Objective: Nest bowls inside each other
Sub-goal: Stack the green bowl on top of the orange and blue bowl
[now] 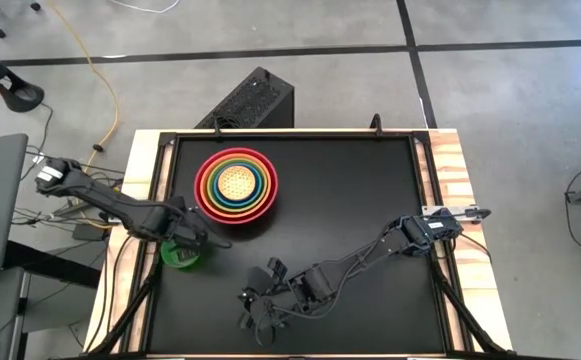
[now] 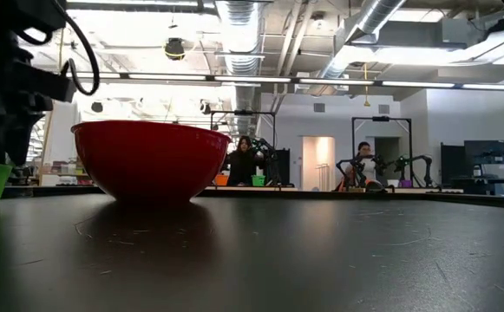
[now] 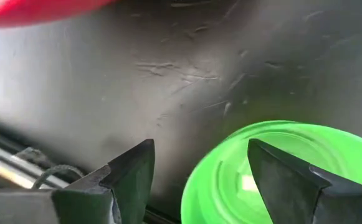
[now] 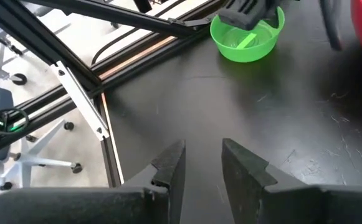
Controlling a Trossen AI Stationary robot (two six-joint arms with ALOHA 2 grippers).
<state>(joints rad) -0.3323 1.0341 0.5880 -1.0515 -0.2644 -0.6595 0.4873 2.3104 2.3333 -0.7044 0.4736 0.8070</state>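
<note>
A nested stack of bowls stands at the far left of the black table: red outermost, then orange, yellow-green and blue, with a dotted yellow-orange one in the middle. The small bright green bowl stands apart on its base near the table's left edge. My left gripper hangs open over it, pointing steeply down. My right gripper is open near the front edge, with nothing between its fingers. My left gripper straddles the green bowl's rim from above, one finger outside over the table and the other over the bowl's inside. Whether either finger touches the rim I cannot tell. The bowl sits upright on the table.
Metal rails run along the table's left edge, close to the green bowl. A black box stands beyond the far edge. Bare black table top spreads across the middle and right. People sit at benches in the room behind.
</note>
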